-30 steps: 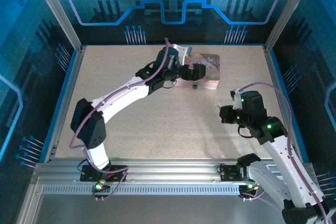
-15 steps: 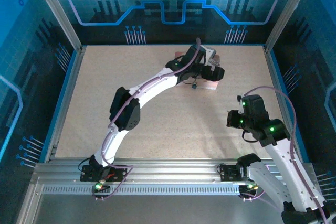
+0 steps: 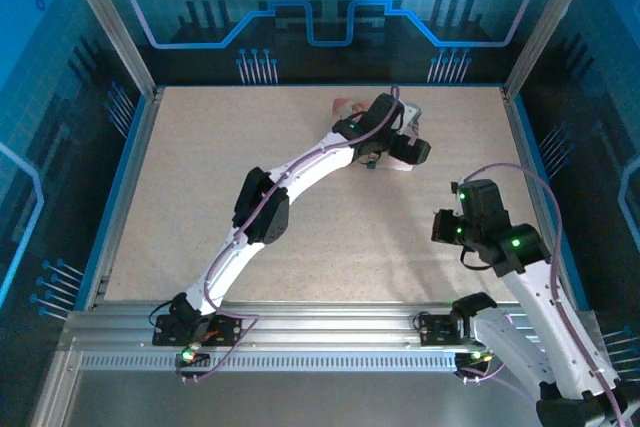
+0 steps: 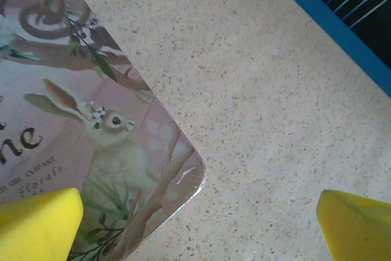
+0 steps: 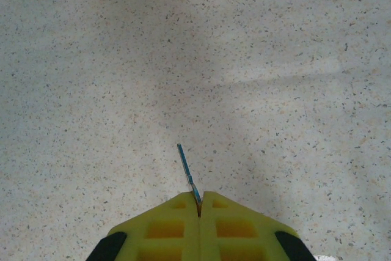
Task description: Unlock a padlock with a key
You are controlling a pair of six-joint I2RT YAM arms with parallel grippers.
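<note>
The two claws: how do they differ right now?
The left claw gapes wide, empty, above a corner of the pink tin; the right claw is shut on the key. The left arm stretches far across the table; the right arm sits folded nearby. Both have yellow fingers.

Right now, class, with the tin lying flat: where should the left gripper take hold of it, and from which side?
Probably its low side walls near the rounded corner, coming straight down from above. The tin lies flat on the table, so only opposite walls give the open left gripper faces to squeeze, if it spans them.
</note>
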